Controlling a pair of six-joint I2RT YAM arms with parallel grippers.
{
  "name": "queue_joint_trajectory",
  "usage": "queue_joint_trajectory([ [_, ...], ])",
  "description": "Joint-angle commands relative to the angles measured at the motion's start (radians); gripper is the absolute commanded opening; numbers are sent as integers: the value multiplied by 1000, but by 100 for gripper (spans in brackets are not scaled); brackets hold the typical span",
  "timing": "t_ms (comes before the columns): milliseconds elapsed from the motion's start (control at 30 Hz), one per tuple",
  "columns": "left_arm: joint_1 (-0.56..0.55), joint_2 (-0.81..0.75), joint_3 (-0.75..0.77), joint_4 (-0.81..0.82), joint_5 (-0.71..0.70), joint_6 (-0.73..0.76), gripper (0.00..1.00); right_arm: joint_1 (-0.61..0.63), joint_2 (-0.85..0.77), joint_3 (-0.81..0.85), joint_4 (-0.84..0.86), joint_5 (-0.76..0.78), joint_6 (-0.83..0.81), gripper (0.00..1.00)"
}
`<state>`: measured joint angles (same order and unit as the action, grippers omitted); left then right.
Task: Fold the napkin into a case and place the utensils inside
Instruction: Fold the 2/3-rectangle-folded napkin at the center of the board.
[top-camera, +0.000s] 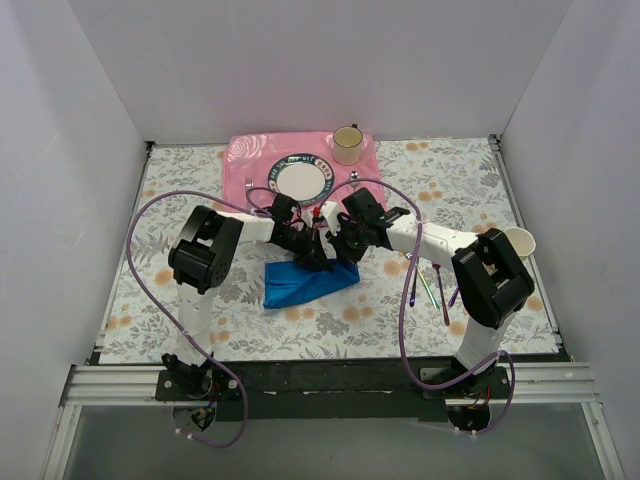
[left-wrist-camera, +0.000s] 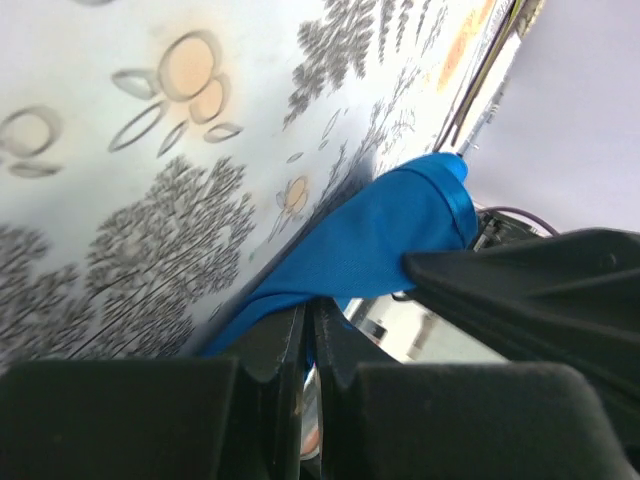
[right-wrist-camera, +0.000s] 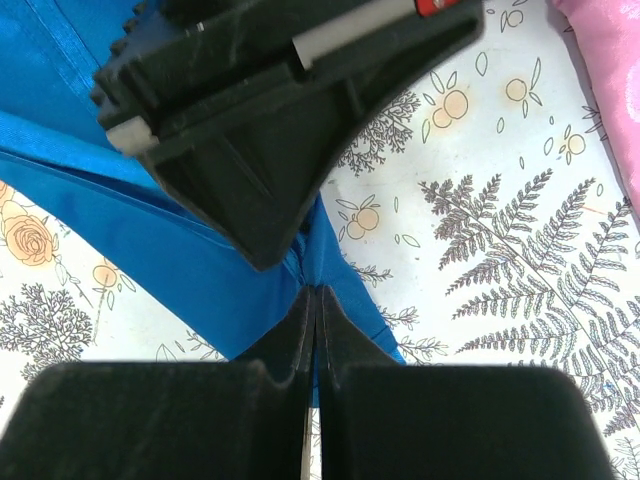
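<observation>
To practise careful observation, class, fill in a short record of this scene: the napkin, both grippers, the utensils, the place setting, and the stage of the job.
napkin: blue, loosely folded, mid-table
left gripper: shut on napkin
right gripper: shut on napkin
utensils: lying on table beside right arm, apart from napkin
placemat: pink, far side, bearing plate and cup
stage: case not finished; utensils not yet inside

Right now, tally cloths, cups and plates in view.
Cloths: 2 (napkin, pink placemat)
Cups: 2 (beige cup, white cup)
Plates: 1 (plate)
Total: 5
</observation>
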<state>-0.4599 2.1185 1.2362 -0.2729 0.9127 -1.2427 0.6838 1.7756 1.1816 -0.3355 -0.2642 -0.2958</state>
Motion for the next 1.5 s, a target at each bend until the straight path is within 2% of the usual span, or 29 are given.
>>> queue_joint_trajectory([
  [0, 23, 0, -21, -20, -38, 3, 0, -10, -22, 19, 19, 5, -5, 1],
  [433, 30, 24, -1, -48, -55, -6, 0, -27, -42, 4, 38, -95, 6, 1],
  [533, 30, 21, -4, -49, -52, -9, 0, -26, -25, 12, 32, -66, 12, 1],
  [767, 30, 21, -12, -40, -44, -12, 0, -26, -36, 29, 38, 52, 20, 34],
  [800, 30, 23, -11, -40, -44, -12, 0, -26, -44, 21, 47, 62, 20, 42],
  [833, 29, 23, -11, -40, -43, -12, 0, -26, -63, 16, 49, 71, 18, 43],
  [867, 30, 24, -12, -37, -43, -12, 0, -23, -73, 12, 52, 71, 12, 43],
  [1033, 30, 21, -14, -35, -43, -12, 0, 6, -119, -31, 79, 100, -22, 22],
  [1133, 29, 21, -14, -35, -41, -14, 0, 26, -99, -19, 61, 118, -26, 15],
  [1467, 29, 17, -14, -35, -40, -15, 0, 65, -33, -46, 78, 209, -80, 14],
])
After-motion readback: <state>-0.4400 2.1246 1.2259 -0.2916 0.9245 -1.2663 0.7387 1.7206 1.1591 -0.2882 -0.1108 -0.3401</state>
